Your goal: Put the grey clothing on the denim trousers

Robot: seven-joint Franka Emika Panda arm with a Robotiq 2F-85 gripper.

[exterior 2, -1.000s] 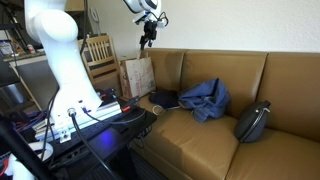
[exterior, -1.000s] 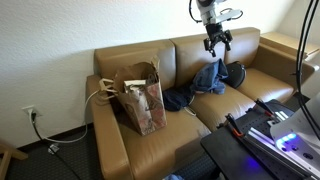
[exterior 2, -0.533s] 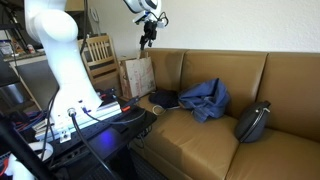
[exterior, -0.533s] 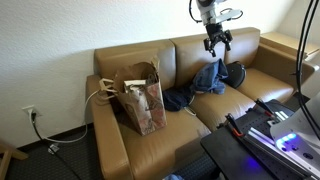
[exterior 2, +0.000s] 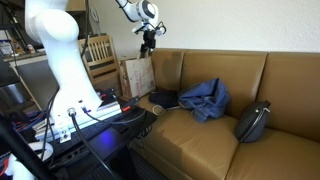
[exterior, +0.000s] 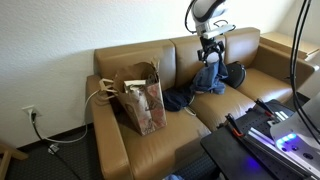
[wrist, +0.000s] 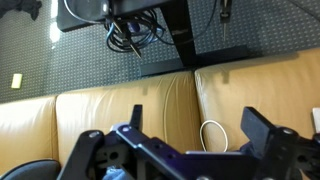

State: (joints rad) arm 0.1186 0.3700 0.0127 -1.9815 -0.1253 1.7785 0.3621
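Fingers spread, nothing between; gripper high over sofa. On it: one denim trousers, one grey clothing, one paper bag.

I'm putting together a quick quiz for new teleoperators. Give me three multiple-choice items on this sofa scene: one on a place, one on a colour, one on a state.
1. Where does the paper bag stand?
A) on the floor
B) on an end seat of the sofa
C) on top of the backrest

2. What colour is the sofa?
A) tan brown
B) red
C) white

3. How is the gripper?
A) shut on the paper bag
B) open and empty, in the air
C) lying on the carpet

Answers:
1 B: in an exterior view the bag sits on the end cushion beside the armrest.
2 A: the upholstery is tan brown in every view.
3 B: the wrist view shows its fingers apart with nothing between them.
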